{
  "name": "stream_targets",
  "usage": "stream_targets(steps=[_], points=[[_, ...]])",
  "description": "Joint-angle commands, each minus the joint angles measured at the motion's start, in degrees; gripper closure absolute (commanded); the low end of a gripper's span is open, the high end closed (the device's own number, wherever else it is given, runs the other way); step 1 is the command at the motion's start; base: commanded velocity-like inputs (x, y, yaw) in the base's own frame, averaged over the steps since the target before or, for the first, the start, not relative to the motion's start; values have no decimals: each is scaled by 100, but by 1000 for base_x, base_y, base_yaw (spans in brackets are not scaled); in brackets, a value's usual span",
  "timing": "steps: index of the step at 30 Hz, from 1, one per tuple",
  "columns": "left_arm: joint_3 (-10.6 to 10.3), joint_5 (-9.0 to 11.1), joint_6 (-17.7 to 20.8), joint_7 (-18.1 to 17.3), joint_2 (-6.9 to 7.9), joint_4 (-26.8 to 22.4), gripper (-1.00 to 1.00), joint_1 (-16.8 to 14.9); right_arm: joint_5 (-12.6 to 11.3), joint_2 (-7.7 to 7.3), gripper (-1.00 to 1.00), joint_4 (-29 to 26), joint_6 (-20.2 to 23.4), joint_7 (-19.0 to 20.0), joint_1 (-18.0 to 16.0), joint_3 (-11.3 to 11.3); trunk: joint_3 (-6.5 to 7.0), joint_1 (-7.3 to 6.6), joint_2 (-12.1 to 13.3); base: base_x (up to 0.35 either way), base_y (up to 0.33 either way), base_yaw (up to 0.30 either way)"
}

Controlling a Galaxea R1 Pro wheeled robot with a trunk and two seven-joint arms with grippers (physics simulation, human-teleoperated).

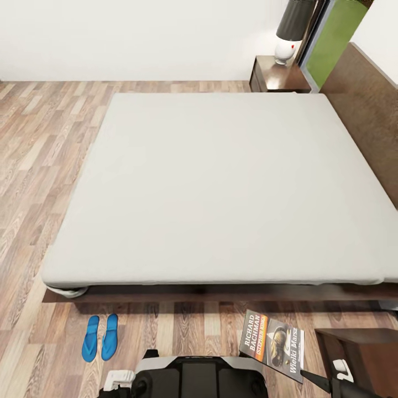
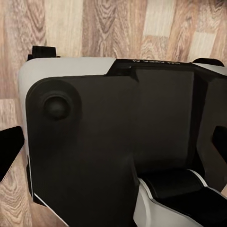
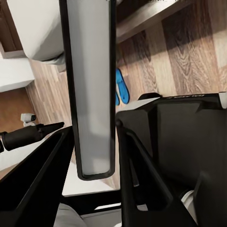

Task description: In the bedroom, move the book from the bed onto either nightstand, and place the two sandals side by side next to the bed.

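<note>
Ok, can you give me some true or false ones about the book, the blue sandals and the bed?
1. The right gripper is holding the book. True.
2. The book lies on the bed. False: it is held up off the mattress, over the floor.
3. The sandals lie side by side on the floor near the bed. True.
4. A lamp stands on the bed. False: it stands on the far nightstand.

You see wood-plank floor (image 1: 50, 138) all around bed (image 1: 215, 182). White wall (image 1: 138, 38) beyond it. Far nightstand (image 1: 276, 80) with lamp (image 1: 292, 33) at headboard (image 1: 367, 105) corner, window (image 1: 334, 38) beside.
</note>
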Motion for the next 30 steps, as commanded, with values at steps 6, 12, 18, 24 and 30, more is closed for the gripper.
stream_targets(steps=[6, 12, 18, 24, 30], points=[[-50, 46, -23, 44, 0, 7, -100, -5, -45, -3, 100, 0, 61, 6, -2, 40, 50, 3, -8, 0, 0, 0], [-50, 46, -23, 51, -8, 7, -100, -4, -45, -3, 100, 0, 60, 4, -2, 38, 106, 3, -8, 0, 0, 0], [-50, 46, -23, 52, -73, 14, -100, 1, -45, -3, 100, 0, 60, 4, -2, 40, 161, 3, -8, 0, 0, 0], [-50, 46, -23, 52, -79, 16, -100, 2, -45, -3, 100, 0, 60, 5, -2, 42, 217, 3, -8, 0, 0, 0], [-50, 46, -23, 52, -79, 16, -100, 3, -45, -3, 100, 0, 60, 4, -2, 40, 273, 3, -8, 0, 0, 0]])
